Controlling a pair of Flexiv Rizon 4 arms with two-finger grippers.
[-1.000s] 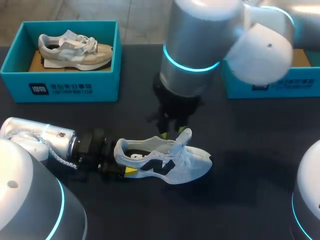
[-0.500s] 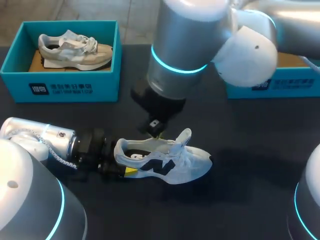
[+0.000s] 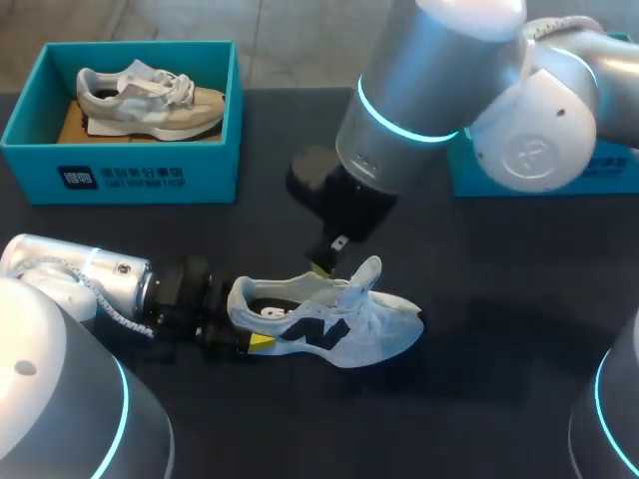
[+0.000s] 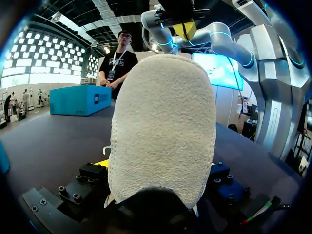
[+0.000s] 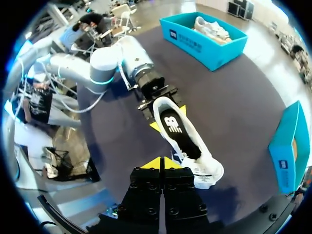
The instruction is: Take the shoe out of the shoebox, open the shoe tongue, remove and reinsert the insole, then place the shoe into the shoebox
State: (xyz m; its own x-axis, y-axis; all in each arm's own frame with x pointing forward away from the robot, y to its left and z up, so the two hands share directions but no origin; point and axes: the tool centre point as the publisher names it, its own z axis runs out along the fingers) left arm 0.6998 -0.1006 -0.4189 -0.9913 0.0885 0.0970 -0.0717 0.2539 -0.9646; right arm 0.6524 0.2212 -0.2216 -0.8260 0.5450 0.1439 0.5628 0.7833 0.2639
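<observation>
Swung rightward over the last half second, with the right arm [image 3: 439, 90] twisted at the wrist and the right hand [image 5: 162, 163] carried only slightly along above the shoe's opening. Pinches its yellow tips together on nothing, just above the collar of the white shoe [image 3: 329, 321]. Clamps that shoe's heel from both sides in the left hand [image 3: 250, 319], sole down on the dark counter [image 3: 499, 299], toe pointing away from the left hand. Shows the tongue [image 3: 367, 271] pulled up and the dark insole [image 5: 180, 131] lying inside, directly beneath the right hand. Takes in a teal shoebox [image 3: 120, 175] well beyond the left hand, with a second, beige shoe [image 3: 150, 100] resting in it, and another teal box [image 3: 619, 170] partly hidden behind the right arm.
</observation>
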